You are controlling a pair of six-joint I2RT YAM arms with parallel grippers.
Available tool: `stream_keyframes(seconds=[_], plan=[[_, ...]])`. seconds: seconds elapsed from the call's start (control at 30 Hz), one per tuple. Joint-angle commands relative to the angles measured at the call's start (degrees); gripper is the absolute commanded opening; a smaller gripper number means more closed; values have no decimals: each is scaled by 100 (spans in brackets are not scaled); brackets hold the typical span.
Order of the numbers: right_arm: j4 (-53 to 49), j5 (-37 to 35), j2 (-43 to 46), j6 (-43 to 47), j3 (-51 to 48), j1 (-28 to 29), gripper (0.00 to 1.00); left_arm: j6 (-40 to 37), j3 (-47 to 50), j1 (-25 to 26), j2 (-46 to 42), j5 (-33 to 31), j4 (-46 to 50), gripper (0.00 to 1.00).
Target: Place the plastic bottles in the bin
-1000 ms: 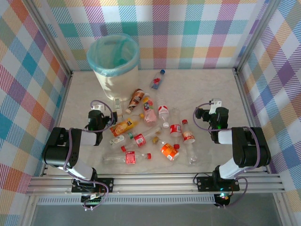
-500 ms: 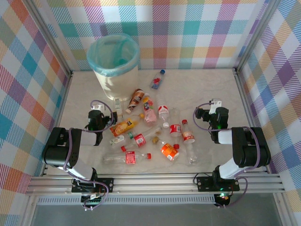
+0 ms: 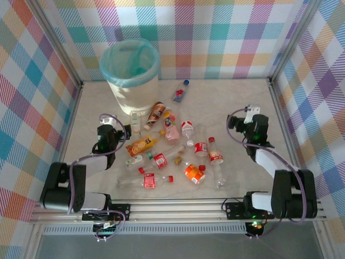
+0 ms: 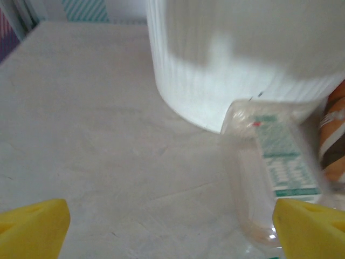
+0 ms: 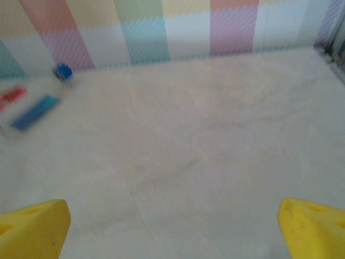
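Mostly clear, colour-capped plastic bottles (image 3: 193, 172)

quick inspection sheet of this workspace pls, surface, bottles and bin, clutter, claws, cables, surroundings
surface: pale marbled tabletop, no spills seen
job's things: plastic bottles lie scattered mid-table; blue-capped bottle lies apart near the back; green-labelled bottle lies against the bin's base; bin upright at far left, teal liner in place
clutter: nothing seen
grippers: left claw open and empty, facing the bin; right claw open and empty over bare table
cables: purple cables looped at both wrists
surroundings: checked walls on three sides; metal rail at near edge
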State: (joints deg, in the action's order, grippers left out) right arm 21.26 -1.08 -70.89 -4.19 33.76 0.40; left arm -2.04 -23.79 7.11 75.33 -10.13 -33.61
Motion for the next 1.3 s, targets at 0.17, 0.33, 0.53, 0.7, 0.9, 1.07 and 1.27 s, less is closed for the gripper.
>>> stream_keyframes(seconds=[0.17, 0.33, 0.53, 0.7, 0.9, 1.07, 1.27], plan=[[-4177, 1141, 449, -1250, 1802, 145, 91, 32, -467, 806, -1890, -461, 2279, 94], [-6230, 1539, 598, -1456, 2291, 337, 87, 165, -1053, 1068, -2901, 676, 3591, 88], [-7492, 1462, 1266, -1619, 1978, 628, 90, 112, -2117, 1391, -2901, 1658, 4896, 86], [-7907, 1404, 1282, -1698, 1632, 995, 88, 284, -3044, 1723, -2091, 1971, 5837, 86], [-7608, 1152, 770, -1944, 1498, 1720, 90, 574, -3725, 2097, -1404, 2277, 6039, 86], [-7123, 848, 436, -2116, 1158, 2038, 89, 894, -4169, 2197, -955, 2318, 6157, 85], [-6707, 680, 208, -2223, 799, 2087, 86, 876, -4713, 2224, -605, 2324, 6397, 84]])
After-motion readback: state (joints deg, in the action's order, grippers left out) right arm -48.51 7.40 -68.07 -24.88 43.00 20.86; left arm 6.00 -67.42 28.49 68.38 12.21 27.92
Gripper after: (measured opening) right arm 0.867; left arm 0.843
